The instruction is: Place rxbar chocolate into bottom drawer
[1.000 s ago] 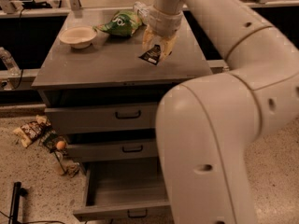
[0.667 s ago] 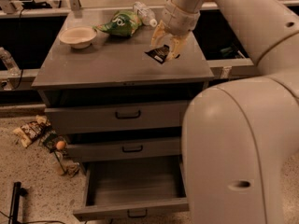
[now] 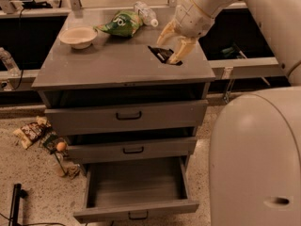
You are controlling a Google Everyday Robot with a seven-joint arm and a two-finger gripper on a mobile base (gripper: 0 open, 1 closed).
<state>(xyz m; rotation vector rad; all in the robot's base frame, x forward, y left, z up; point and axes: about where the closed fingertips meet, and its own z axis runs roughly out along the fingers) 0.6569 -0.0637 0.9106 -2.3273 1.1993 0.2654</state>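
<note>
Black-wrapped rxbar is sitting pinched between the pale fingers of the gripper, right of centre in the upper frame, over the grey cabinet top; the bottom drawer is standing pulled open at lower centre; a bowl, a green bag and a bottle are lying at upper left.

Rxbar: black wrapper, tilted, at the pincer, over the tabletop's right part. Bottom drawer: grey, pulled open.
</note>
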